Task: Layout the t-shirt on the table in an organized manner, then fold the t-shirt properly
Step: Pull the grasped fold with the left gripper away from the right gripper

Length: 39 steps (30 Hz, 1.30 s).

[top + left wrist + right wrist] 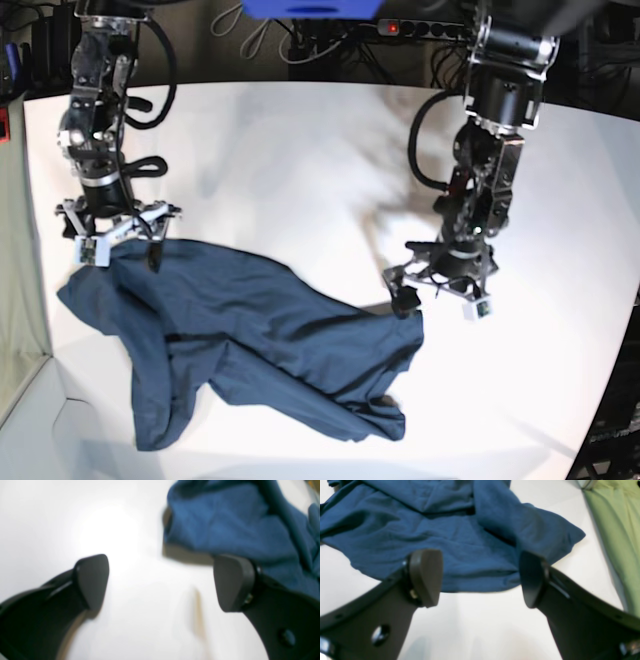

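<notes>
Now both tools, left (436,291) and right (118,239), hang released at the crumpled shirt's (250,340) edges, seemingly to spread it flat on the desk (290,150).

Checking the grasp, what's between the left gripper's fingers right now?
Only bare table. In the left wrist view the left gripper is open beside the t-shirt, whose edge reaches one finger.

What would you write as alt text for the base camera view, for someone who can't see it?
A dark blue t-shirt lies crumpled and only partly spread on a white table, seen from above. The right gripper is open at the shirt's upper left edge, and the left gripper is open beside its right edge; neither holds cloth.
</notes>
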Motion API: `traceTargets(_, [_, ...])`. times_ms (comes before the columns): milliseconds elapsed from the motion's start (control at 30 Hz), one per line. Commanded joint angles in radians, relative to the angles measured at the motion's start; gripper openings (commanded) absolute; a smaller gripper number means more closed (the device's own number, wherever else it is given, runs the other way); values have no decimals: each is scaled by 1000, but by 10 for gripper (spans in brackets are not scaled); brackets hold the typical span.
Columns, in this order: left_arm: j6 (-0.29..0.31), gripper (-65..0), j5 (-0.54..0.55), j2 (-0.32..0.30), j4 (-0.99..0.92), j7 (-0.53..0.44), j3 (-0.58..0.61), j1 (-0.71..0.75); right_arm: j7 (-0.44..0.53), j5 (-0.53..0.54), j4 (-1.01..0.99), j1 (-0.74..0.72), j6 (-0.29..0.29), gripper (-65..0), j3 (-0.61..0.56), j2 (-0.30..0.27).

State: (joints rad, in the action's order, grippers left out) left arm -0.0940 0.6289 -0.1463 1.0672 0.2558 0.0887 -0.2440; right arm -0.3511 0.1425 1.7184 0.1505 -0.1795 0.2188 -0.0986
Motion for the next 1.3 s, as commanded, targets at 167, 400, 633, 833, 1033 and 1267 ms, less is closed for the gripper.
traceTargets(167, [6, 0, -1, 24, -101, -19, -2, -104, 28, 6, -19, -9, 1, -169, 9, -8])
traceTargets(400, [9, 0, -1, 75, -269, -19, 10, -196, 28, 6, -31, -10, 1, -169, 9, -8])
traceTargets(633, [9, -89, -1, 76, -293, -22, 113, -206, 28, 6, -34, -19, 1, -169, 6, -26])
traceTargets(833, [9, -458, 7, 78, -292, -22, 110, -206, 31, 6, -103, -48, 1, -169, 3, -28])
traceTargets(1033, [7, -650, 9, 70, -276, -22, 110, -208, 31, 6, -271, -139, -12, -168, -17, -30])
traceTargets(1267, [-2, -648, 10, 41, -124, -13, 110, -186, 31, 4, -373, -190, -81, -169, -85, -80])
